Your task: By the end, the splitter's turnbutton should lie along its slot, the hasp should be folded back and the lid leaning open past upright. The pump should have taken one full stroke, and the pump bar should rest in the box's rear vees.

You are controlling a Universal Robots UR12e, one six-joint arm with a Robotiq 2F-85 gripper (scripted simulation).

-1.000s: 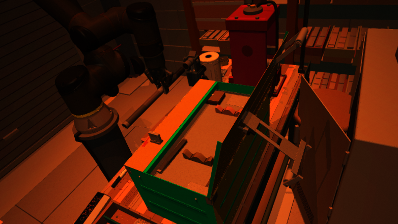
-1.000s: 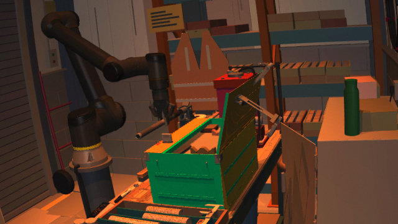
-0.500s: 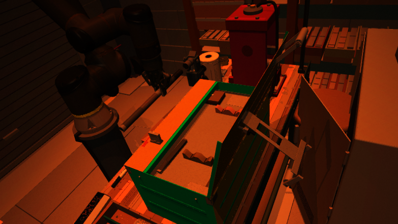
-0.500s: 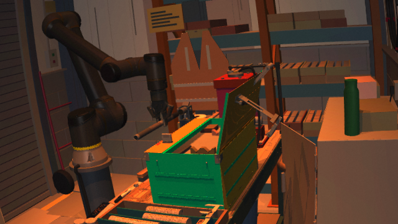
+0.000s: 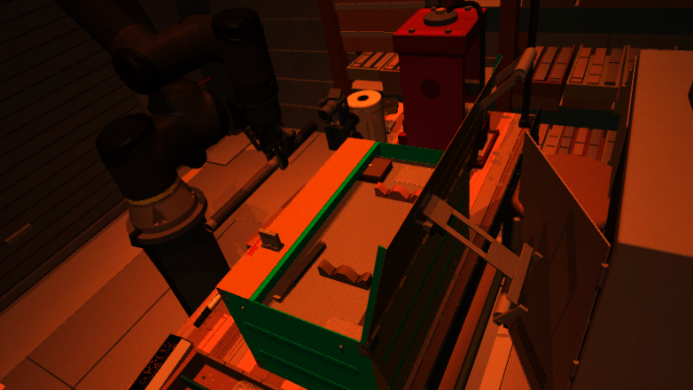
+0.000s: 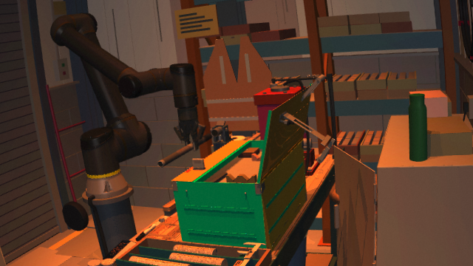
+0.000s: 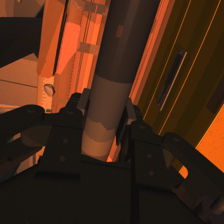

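The pump bar [image 5: 252, 182] [image 6: 181, 151] [image 7: 112, 82] is a long dark round rod held in the air left of the green box [image 5: 329, 252] [image 6: 221, 199], running roughly along the box's length. The box's lid [image 5: 436, 218] [image 6: 286, 162] stands open on the right side, its hasp [image 5: 484, 247] [image 6: 306, 127] hanging out from the lid's outer face. Two vee blocks [image 5: 345, 274] [image 5: 396, 192] sit on the box floor, empty. The red pump [image 5: 436, 73] [image 6: 273, 107] stands behind the box. My gripper [image 5: 277, 154] [image 6: 192, 138] [image 7: 105, 117] is closed around the pump bar.
The box's orange front ledge [image 5: 300, 213] with a small bracket [image 5: 269, 238] lies just right of the bar. A vise [image 5: 337, 119] and a paper roll [image 5: 368, 114] stand beyond the bar's far end. My own arm base [image 5: 165, 213] is at the left.
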